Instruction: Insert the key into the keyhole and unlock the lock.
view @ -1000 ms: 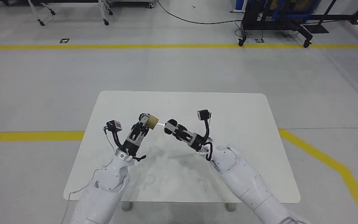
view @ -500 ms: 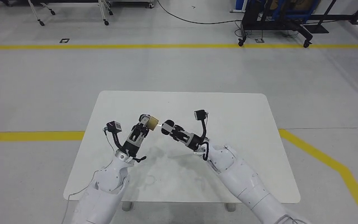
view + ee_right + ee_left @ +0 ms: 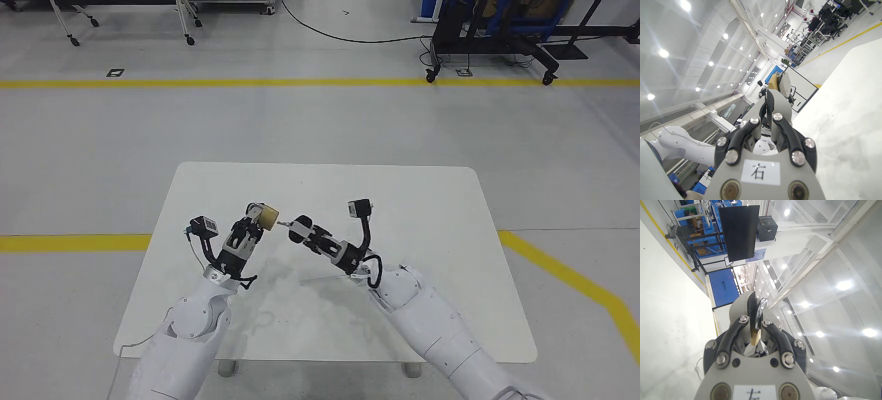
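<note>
Both arms are raised over the near middle of the white counter (image 3: 420, 190), their wrists angled toward each other so the two tools almost meet in the air; the left gripper (image 3: 258, 218) holds a small brass padlock (image 3: 265, 213) up off the surface, its fingers (image 3: 751, 303) closed tight on it, with the shiny metal shackle wedged between them and the brass body standing out beside them toward the right gripper; from the right wrist the same padlock (image 3: 773, 81) sits just past the right arm's own tips, its brass face turned toward them; the right gripper (image 3: 298, 226) points straight at that face, its fingers (image 3: 780, 106) drawn narrow around the key (image 3: 285, 223), a thin pale sliver reaching into the small space between gripper and lock; the key's tip stops just short of the lock body, with a small gap between; on the grey floor around the counter runs a yellow line (image 3: 300, 82) beyond the far edge.
</note>
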### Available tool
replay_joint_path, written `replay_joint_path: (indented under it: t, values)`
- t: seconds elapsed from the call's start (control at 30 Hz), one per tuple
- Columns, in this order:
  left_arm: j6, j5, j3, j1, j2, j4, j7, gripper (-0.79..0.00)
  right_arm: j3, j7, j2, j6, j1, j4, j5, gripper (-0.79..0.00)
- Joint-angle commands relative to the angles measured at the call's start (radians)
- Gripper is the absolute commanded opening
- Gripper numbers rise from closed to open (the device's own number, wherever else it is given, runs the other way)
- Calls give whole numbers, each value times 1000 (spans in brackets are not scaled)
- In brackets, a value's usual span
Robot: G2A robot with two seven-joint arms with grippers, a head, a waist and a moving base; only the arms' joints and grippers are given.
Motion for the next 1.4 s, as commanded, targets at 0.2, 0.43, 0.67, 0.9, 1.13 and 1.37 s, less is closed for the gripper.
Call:
replay_joint_path:
  t: [0.2,0.43,0.67,0.9,1.13,1.37]
  values:
    - [-13,30,-4,5,-4,-1,7,-785,-6,-14,-6,22,7,11,-13,-785]
    - [-18,60,-4,7,-9,-3,20,-785,-9,-15,-9,28,10,14,-22,-785]
    - [-47,150,-7,16,-13,-12,76,-785,-3,-53,-11,34,4,9,-70,-785]
    - [-74,258,0,28,-21,-25,160,-785,2,-103,-12,44,-10,-9,-142,-785]
    - [-70,263,8,29,-27,-25,165,-785,14,-153,-11,53,-27,-34,-206,-785]
    - [-66,247,7,30,-31,-26,157,-785,14,-202,-13,74,-41,-53,-280,-785]
